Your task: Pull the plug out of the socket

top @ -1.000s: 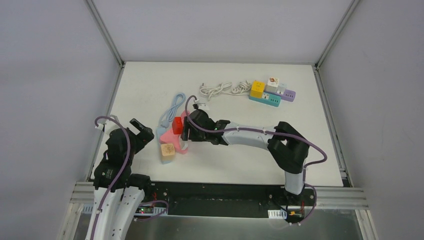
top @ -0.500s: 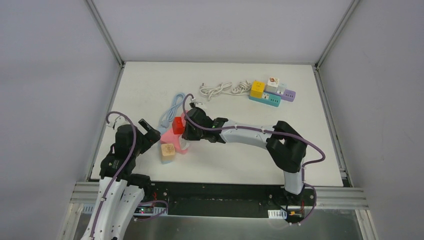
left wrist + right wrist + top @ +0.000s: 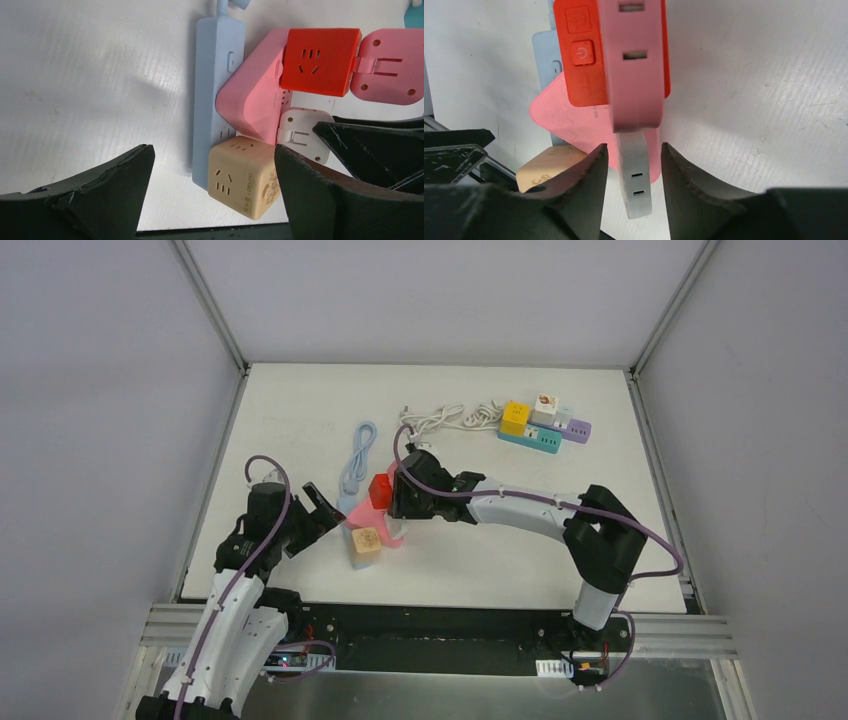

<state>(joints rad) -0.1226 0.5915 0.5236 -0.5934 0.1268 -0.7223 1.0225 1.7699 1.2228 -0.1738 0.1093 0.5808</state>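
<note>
1. Plug [image 3: 634, 185] — white, pressed against the pink socket [image 3: 250, 102] on the table [image 3: 75, 75].
2. My right gripper [image 3: 633, 150] straddles it unclenched — I see slim gaps either side.
3. My left gripper [image 3: 214, 149] gapes wide, holding nothing, near the beige cube [image 3: 242, 175].

White coiled cable [image 3: 445, 420], teal strip [image 3: 530, 441] (far right)

socket: light-blue power strip [image 3: 215, 90], lying flat, cable at far end | beige cube [image 3: 242, 175] sits on its near end | pink wedge adapter [image 3: 250, 105] lies tilted across strip's middle | red cube [image 3: 320, 60] sits against pink adapter's upper edge | white plug [image 3: 300, 132] just beside beige cube
</note>
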